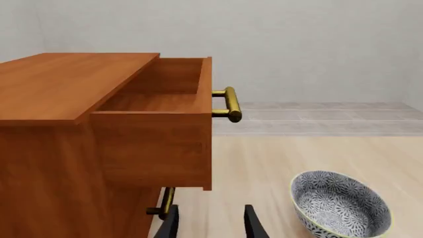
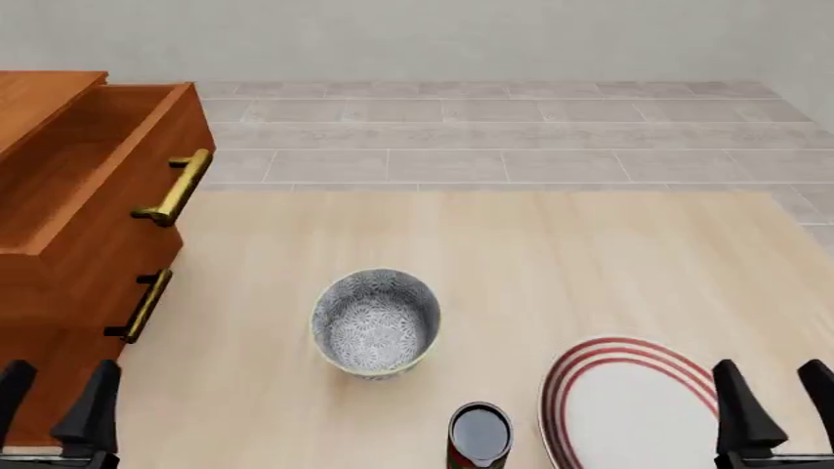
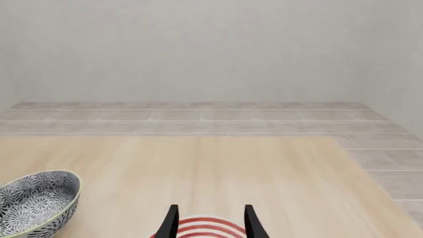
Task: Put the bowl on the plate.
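Grey-white floral bowl upright, apart from red-ringed plate.

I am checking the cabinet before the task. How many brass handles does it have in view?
2. One handle is on the open top drawer. The second handle is on the closed front below it. Others may be hidden out of frame.

A wooden cabinet with its top drawer open stood at left; a dark can sat bottom centre.
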`<state>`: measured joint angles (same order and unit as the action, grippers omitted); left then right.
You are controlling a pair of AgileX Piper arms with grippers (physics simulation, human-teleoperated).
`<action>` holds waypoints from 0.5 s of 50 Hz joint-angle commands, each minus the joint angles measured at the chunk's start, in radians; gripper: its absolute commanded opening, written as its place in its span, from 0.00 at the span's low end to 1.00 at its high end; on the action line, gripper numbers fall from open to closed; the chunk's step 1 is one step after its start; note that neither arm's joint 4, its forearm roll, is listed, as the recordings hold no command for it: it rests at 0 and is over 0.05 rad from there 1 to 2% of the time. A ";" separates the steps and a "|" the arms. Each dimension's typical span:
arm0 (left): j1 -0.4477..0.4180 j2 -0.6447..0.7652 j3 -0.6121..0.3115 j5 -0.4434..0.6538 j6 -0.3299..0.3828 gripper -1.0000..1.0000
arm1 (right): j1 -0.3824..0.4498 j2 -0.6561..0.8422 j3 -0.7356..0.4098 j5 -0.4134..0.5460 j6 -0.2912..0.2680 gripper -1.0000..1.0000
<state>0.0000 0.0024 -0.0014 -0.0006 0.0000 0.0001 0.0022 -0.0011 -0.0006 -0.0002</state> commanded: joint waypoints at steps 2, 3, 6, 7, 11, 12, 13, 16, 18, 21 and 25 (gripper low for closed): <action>0.000 0.005 -0.003 -0.001 0.000 1.00 | 0.007 0.008 -0.002 0.001 -0.002 1.00; 0.000 0.005 -0.003 -0.001 0.000 1.00 | 0.007 0.006 -0.002 0.002 -0.002 1.00; 0.000 0.005 -0.003 -0.001 0.000 1.00 | 0.006 0.000 -0.002 0.008 -0.002 1.00; 0.000 0.005 -0.003 -0.001 0.000 1.00 | 0.006 0.000 -0.002 0.008 -0.002 1.00; 0.000 0.005 -0.003 -0.001 0.000 1.00 | 0.005 -0.001 -0.001 0.010 -0.005 1.00; 0.000 0.005 -0.003 -0.001 0.000 1.00 | 0.005 -0.001 -0.001 0.012 -0.008 1.00; 0.000 0.005 -0.003 -0.001 0.000 1.00 | 0.012 0.000 0.000 0.020 -0.016 1.00; 0.000 0.005 -0.003 -0.001 0.000 1.00 | 0.021 0.009 0.000 0.013 -0.022 1.00; 0.000 0.005 -0.003 -0.001 0.000 1.00 | 0.030 0.026 0.000 -0.005 -0.065 1.00; 0.000 0.005 -0.003 -0.001 0.000 1.00 | 0.036 0.129 -0.006 -0.097 -0.043 1.00; 0.000 0.005 -0.003 -0.001 0.000 1.00 | 0.056 0.186 -0.035 -0.128 -0.045 1.00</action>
<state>0.0000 0.0071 -0.0041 -0.0018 0.0000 0.0279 0.0728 -0.0080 -0.0457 -0.0320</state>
